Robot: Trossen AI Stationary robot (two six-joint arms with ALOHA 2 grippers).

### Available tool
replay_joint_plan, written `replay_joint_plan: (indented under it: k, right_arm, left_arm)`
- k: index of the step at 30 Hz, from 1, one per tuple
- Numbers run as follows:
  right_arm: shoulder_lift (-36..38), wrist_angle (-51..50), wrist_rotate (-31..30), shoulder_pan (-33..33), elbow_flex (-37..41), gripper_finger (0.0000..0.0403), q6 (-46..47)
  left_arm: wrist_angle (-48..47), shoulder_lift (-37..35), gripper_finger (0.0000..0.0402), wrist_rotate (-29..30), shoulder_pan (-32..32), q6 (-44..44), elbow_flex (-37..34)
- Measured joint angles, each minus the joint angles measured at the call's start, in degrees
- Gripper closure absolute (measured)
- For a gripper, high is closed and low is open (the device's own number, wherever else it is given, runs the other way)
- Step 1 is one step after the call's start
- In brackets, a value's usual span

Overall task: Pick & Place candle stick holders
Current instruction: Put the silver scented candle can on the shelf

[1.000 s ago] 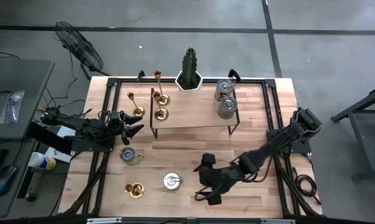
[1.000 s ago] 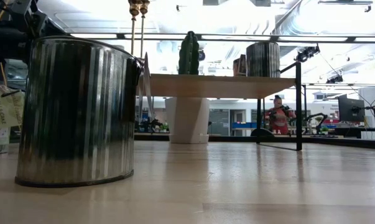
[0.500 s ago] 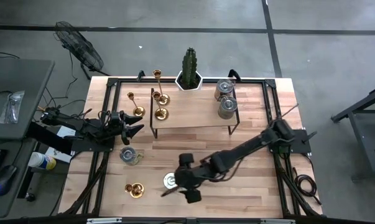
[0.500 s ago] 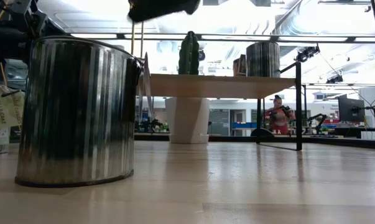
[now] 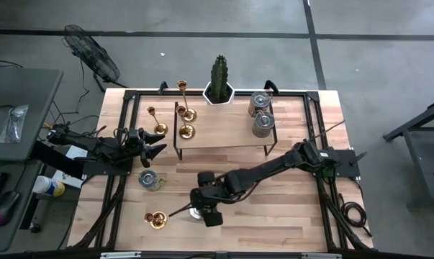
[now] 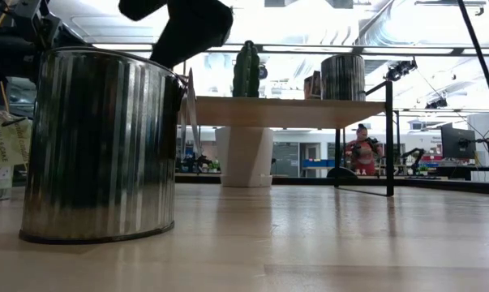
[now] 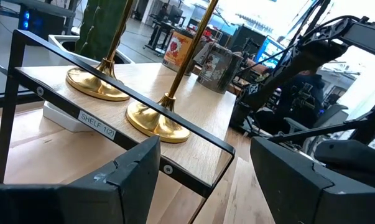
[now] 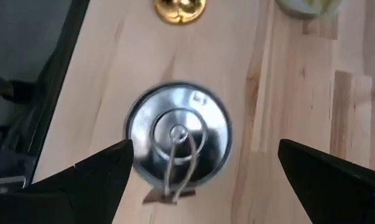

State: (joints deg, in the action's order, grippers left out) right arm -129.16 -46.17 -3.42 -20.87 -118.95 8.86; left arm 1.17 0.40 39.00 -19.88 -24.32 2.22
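Two tall gold candle stick holders [image 5: 186, 132] [image 5: 189, 114] stand by their round bases [image 7: 156, 118] [image 7: 97, 84] on the black-framed wooden shelf [image 5: 224, 137]. Another holder [image 5: 157, 128] stands on the table left of the shelf. A short one [image 5: 156, 219] [image 8: 180, 9] sits near the table's near left corner. My right gripper [image 5: 201, 210] [image 8: 206, 144] hangs open, pointing steeply down, over a silver lidded tin [image 8: 178, 134] and touches nothing. At the table's left, my left gripper [image 5: 155, 147] [image 7: 203, 180] waits open and level, facing the shelf.
A second tin [image 5: 150, 180] stands between my left gripper and the short holder. Two more tins [image 5: 260, 103] [image 5: 263, 124] and a cactus in a white pot [image 5: 219, 80] are on or behind the shelf. In the low view the near tin [image 6: 102, 146] fills the left.
My right gripper has swung toward the table's left edge, sinking a little and tipping further downward, from the near middle of the table to a spot over the silver tin. It has stayed open. Nothing on the table has moved.
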Motion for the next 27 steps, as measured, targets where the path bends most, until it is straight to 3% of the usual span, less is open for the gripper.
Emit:
replay_joint_plan:
  k: [27]
  right_arm:
    - [-3.95,2.71,5.39,-0.26,0.00,0.0009,-3.12]
  left_arm:
    - [0.00,-0.02,0.0156,0.00,0.00,0.01,0.00]
